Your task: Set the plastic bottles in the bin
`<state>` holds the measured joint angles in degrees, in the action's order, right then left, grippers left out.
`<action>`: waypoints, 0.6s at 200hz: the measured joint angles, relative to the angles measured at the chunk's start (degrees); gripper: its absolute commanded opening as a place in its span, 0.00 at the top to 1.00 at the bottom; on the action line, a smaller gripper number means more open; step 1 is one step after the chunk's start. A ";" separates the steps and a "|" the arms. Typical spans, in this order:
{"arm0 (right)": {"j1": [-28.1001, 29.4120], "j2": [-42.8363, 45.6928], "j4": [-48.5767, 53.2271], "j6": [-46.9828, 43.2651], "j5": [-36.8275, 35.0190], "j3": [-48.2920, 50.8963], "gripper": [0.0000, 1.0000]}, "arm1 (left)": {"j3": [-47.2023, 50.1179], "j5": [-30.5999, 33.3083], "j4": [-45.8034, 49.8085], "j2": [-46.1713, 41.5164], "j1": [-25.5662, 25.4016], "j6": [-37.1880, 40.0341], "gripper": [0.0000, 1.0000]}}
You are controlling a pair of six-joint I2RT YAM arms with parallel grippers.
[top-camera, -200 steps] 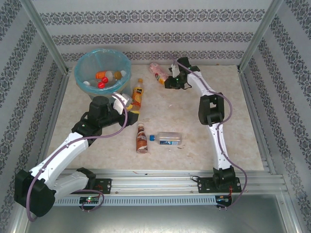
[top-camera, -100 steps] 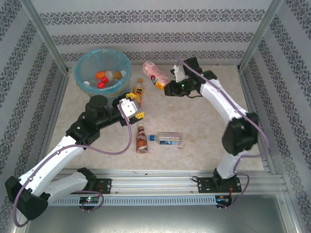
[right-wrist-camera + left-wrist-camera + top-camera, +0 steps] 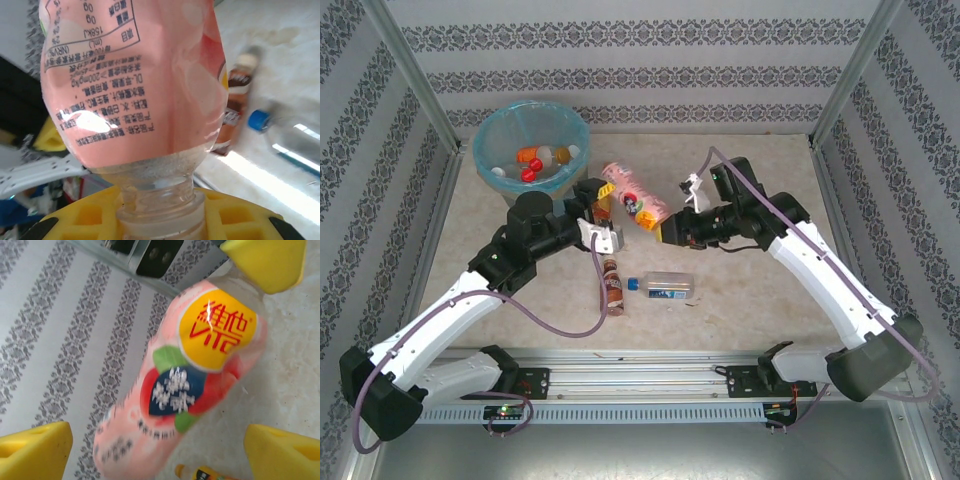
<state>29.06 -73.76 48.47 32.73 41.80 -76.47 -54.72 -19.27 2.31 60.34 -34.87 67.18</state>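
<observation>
A pink-labelled plastic bottle (image 3: 636, 197) hangs in the air over the table's middle, with my right gripper (image 3: 665, 229) shut on its clear neck (image 3: 159, 200). My left gripper (image 3: 609, 214) is open, and its yellow fingers (image 3: 35, 450) stand either side of the bottle's body (image 3: 190, 390) without touching it. The bin (image 3: 485, 143), lined with a light-blue bag, stands at the back left with several bottles inside. On the table lie a brown bottle (image 3: 611, 285) and a clear bottle with a blue cap (image 3: 665, 286). An orange juice bottle (image 3: 601, 208) is partly hidden behind the left gripper.
Patterned walls and metal posts enclose the table (image 3: 760, 300) on three sides. A metal rail (image 3: 650, 372) runs along the near edge by the arm bases. Bare tabletop lies on the right.
My right arm has carried the pink bottle from the back of the table toward the middle. My left gripper has turned and come up around the bottle's body.
</observation>
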 measured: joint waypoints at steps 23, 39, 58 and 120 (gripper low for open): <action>1.62 -0.02 0.02 2.84 2.64 0.00 0.86 | 0.87 -0.17 -0.24 0.07 -1.66 3.96 0.09; 2.73 -0.11 0.02 4.04 4.15 -0.07 0.86 | 1.38 0.15 -0.26 0.24 -2.21 6.14 0.11; 4.37 -0.94 0.02 4.90 5.81 -0.57 0.86 | 1.99 1.22 -0.31 0.74 -2.25 8.22 0.14; 6.73 -3.93 1.31 5.95 8.70 -3.85 0.80 | 4.20 3.56 -2.43 1.09 -2.25 12.37 0.43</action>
<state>35.79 -77.69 49.78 38.68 50.50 -80.31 -50.52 -15.70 -0.12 61.43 -37.12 79.55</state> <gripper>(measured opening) 0.293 0.605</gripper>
